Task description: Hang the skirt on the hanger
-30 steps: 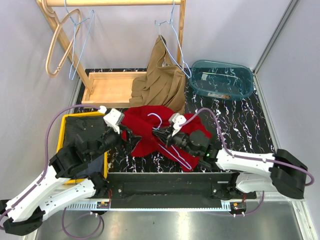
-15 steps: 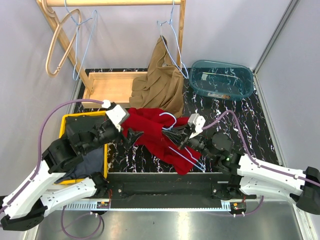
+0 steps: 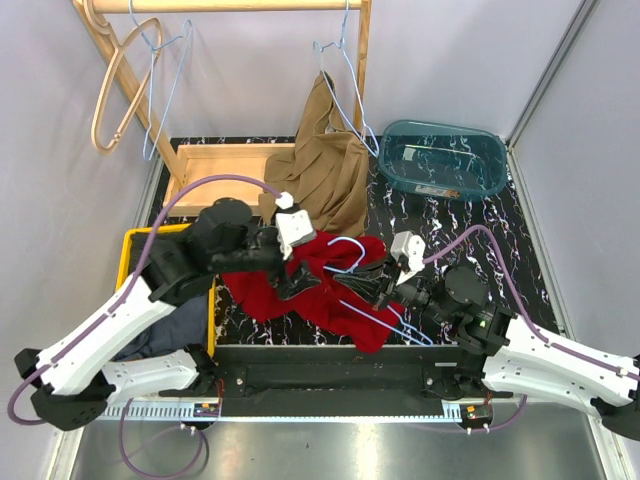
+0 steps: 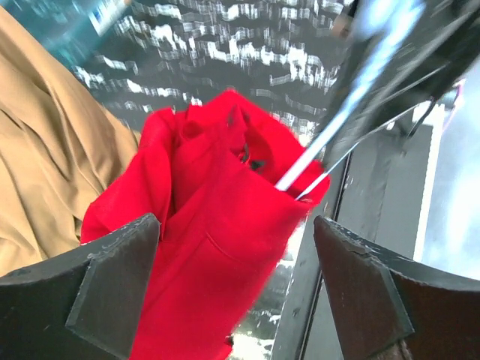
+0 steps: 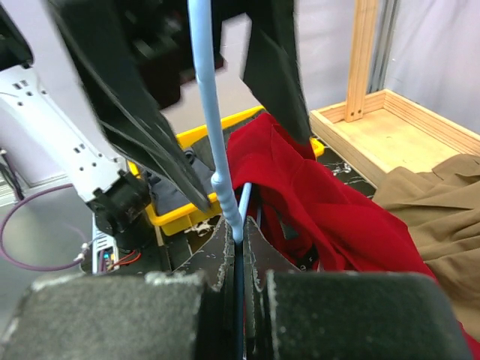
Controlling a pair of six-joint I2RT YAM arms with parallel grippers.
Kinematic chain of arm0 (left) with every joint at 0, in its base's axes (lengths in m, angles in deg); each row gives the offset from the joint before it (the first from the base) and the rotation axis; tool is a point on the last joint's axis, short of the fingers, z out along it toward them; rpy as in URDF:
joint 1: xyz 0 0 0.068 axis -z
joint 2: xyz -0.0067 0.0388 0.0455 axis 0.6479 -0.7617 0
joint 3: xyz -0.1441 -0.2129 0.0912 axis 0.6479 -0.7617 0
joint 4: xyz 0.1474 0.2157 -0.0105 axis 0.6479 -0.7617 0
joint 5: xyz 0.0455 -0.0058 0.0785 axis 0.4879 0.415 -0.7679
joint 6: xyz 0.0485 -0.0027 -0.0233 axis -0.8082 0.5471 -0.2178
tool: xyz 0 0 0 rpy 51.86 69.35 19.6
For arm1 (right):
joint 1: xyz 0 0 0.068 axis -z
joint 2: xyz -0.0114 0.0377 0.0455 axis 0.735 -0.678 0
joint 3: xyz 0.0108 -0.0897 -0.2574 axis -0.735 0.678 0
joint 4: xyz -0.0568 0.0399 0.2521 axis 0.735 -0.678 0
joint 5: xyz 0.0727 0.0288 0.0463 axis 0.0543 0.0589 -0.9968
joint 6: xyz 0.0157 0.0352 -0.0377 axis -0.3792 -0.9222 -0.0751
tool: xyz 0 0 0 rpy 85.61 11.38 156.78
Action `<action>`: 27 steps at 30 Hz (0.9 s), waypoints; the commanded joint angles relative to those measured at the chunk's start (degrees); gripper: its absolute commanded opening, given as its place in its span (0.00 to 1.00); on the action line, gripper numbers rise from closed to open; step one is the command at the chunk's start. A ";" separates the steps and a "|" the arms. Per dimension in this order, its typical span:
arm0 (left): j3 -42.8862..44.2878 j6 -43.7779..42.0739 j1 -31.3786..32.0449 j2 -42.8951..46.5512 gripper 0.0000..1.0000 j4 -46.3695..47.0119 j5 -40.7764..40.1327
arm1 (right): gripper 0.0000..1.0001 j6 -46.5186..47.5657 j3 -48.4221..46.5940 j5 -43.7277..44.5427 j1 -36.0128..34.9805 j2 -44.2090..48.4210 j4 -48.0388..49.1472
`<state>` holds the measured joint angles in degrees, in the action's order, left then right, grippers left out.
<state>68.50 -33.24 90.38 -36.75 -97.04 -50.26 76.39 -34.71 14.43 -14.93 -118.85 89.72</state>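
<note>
Right gripper (image 5: 238,247): clamping tight on the blue wire hanger (image 5: 212,112).
Left gripper (image 4: 236,232): hovering wide-jawed just above the red skirt (image 3: 335,305).
Skirt: hanging in the air above the table (image 3: 480,230), hanger poking into a fold.
Progress: looking partway; skirt not yet sitting on the hanger.

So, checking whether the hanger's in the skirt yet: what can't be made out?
Top view: skirt and right gripper cover much of the hanger.
Left wrist view: blur smears the hanger near the right gripper.
Right wrist view: the gripper's fingers hide the hanger below the grip.
</note>
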 commanded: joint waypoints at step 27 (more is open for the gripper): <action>-1.18 -2.51 0.19 -5.02 0.22 1.07 11.00 | 0.00 -2.10 -5.89 -6.11 -0.34 -7.29 6.60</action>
<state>68.22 -37.58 90.25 -42.14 -101.45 -41.63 74.49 -37.23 9.75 -14.82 -126.65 89.30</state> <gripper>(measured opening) 0.302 0.021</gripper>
